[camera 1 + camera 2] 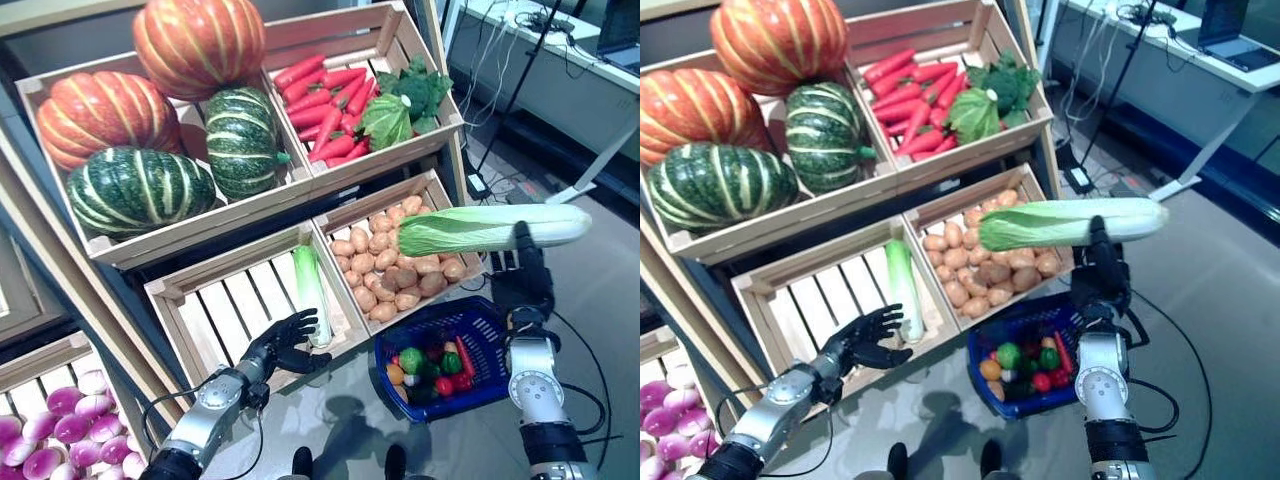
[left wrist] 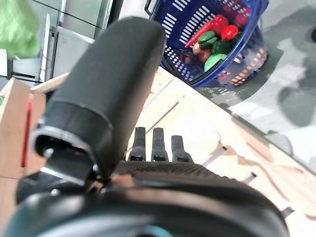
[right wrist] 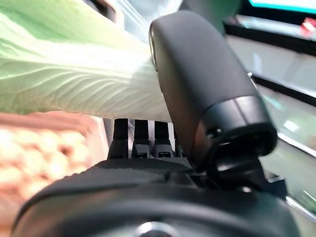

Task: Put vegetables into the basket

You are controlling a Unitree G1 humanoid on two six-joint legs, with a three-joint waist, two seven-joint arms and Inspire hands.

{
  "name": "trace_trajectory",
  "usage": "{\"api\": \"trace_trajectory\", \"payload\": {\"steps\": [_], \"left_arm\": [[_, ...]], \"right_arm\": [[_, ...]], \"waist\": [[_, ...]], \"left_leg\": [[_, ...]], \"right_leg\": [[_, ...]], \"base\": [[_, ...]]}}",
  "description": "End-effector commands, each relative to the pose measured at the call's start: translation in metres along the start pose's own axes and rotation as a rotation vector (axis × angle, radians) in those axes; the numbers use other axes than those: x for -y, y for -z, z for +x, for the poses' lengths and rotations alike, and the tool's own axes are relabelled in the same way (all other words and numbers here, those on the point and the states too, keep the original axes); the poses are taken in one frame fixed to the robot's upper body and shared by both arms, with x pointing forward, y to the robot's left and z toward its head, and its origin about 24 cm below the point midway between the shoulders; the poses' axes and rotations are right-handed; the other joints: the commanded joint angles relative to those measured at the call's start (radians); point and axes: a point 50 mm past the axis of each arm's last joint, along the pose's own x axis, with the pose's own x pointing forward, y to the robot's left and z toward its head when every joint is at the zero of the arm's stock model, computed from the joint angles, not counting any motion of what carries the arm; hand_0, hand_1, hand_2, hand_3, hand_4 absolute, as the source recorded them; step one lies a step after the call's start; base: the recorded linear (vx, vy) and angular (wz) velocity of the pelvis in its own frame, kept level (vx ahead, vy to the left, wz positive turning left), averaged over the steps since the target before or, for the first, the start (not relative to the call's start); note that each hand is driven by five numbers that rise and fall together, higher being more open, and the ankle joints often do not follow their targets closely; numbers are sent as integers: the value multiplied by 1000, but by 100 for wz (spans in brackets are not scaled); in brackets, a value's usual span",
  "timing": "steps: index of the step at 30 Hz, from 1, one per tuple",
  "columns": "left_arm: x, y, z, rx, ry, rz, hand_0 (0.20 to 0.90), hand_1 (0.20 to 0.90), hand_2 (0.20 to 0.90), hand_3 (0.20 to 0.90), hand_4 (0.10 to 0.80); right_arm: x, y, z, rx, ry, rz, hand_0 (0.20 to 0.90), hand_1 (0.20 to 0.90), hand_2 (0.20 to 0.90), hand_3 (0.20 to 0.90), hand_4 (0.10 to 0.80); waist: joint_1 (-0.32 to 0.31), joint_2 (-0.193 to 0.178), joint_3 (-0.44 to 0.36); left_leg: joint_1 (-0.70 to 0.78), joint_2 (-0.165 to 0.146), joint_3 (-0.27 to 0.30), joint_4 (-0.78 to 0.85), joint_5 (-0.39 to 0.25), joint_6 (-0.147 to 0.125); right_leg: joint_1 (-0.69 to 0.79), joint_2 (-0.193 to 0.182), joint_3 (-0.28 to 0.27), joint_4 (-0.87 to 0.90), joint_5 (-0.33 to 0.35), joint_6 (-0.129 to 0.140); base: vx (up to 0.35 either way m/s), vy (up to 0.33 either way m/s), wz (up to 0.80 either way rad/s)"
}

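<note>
The right hand (image 1: 522, 285) clasps a cabbage (image 1: 495, 228) between thumb and fingers, held level in the air above the potato crate (image 1: 435, 190) and behind the basket (image 1: 490, 330). The left hand (image 1: 285, 345) hovers spread by the slatted crate (image 1: 165, 292). The cabbage looks long, light, leafy-soft; grip the firm white stalk end

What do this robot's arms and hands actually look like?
Both arms are silver-grey metal tubes with rounded joints. Each ends in a black hand: the left hand and the right hand have slim segmented fingers and a thick, smooth, rounded thumb. No markings show on either.
</note>
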Motion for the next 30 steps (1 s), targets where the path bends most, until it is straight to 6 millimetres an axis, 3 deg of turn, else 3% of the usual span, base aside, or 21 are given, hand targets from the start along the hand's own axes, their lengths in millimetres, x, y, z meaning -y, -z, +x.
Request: {"api": "trace_trajectory", "payload": {"steps": [1, 7, 16, 23, 30], "left_arm": [[-18, -66, 2, 312, -32, 8, 900, 900, 900, 900, 800], [-16, -96, 3, 445, -28, -26, 900, 900, 900, 900, 800], [-1, -142, 3, 636, 46, -2, 900, 900, 900, 900, 800], [15, -192, -5, 836, 109, 27, 900, 900, 900, 900, 800], [26, -232, -12, 973, 182, 58, 900, 900, 900, 900, 800]], "right_arm": [[-36, -58, 12, 323, -79, 69, 300, 300, 300, 300, 400], [-12, -83, 18, 474, 131, 105, 300, 300, 300, 300, 400], [6, -74, 23, 489, 204, 119, 300, 300, 300, 300, 400], [-18, -58, 39, 453, 134, 106, 300, 300, 300, 300, 400], [-53, -53, 59, 402, 59, 39, 300, 300, 300, 300, 400]], "waist": [[-15, -28, 25], [-11, -21, 111], [10, -10, 227], [17, 7, 328], [29, 24, 331]], "left_leg": [[-41, 36, -17, 1, -8, -19], [-96, 36, -32, 18, 15, -23], [-222, -7, -71, 92, 19, -23], [-404, -60, -92, 263, -4, -22], [-625, -82, -89, 455, -56, -10]], "right_leg": [[17, -5, 15, 59, -49, 0], [-44, 10, 23, 113, -58, -19], [-124, 9, 0, 148, -51, -29], [-284, -12, -21, 285, -69, -32], [-505, -58, -26, 496, -124, -32]], "base": [[-102, -27, -8], [-100, -46, -8], [-114, -54, 5], [-139, -3, 5], [-97, 1, 4]]}}
